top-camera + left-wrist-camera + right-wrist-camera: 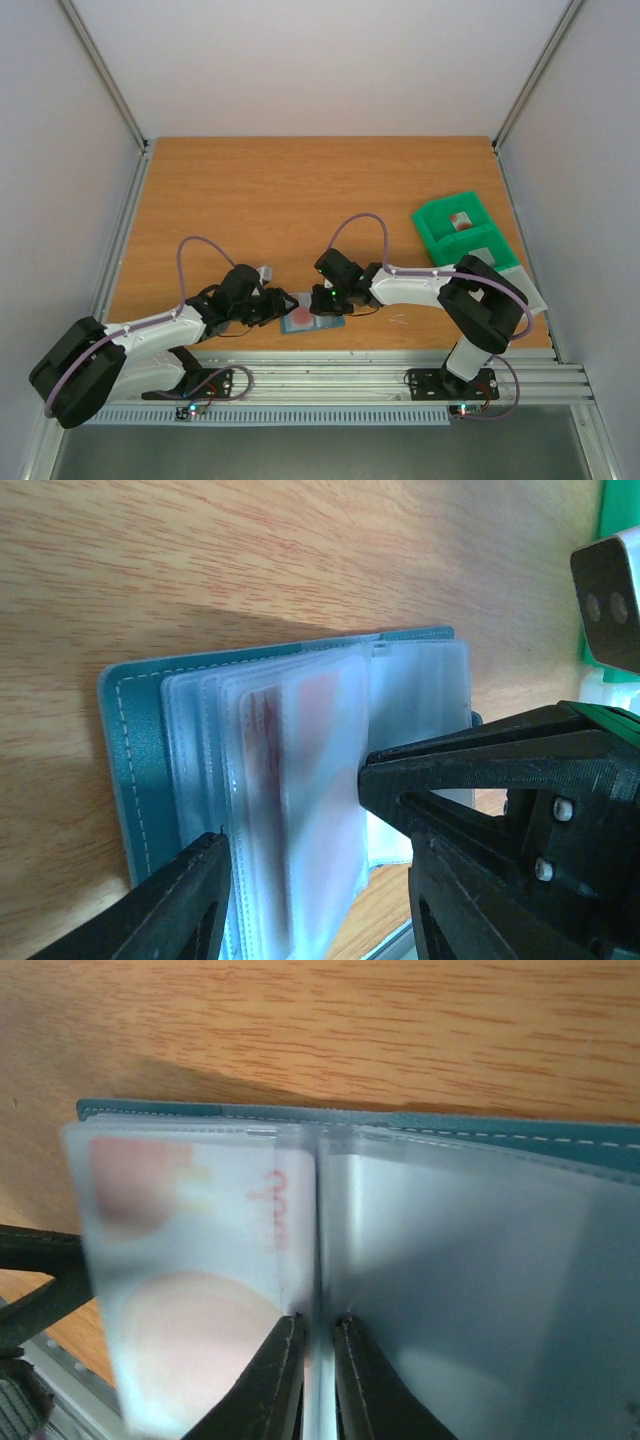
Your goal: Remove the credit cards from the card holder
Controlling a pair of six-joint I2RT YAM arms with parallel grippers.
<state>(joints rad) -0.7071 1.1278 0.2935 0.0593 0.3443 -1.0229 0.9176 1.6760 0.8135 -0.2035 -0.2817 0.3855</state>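
Right pincer (318,1328) nearly shut, pinching the card holder (480,1128) at its spine. Left pincer (292,810) half open around its pages.

This is a robotics lab test cell. A bare wooden desk (300,190) is boxed in by plain white panel walls (320,60) on silver aluminium frame posts (105,72). Two white-and-black robot arms (415,288), looped with purple cables (205,243), are bolted to a slotted aluminium rail (330,378) along its near edge.
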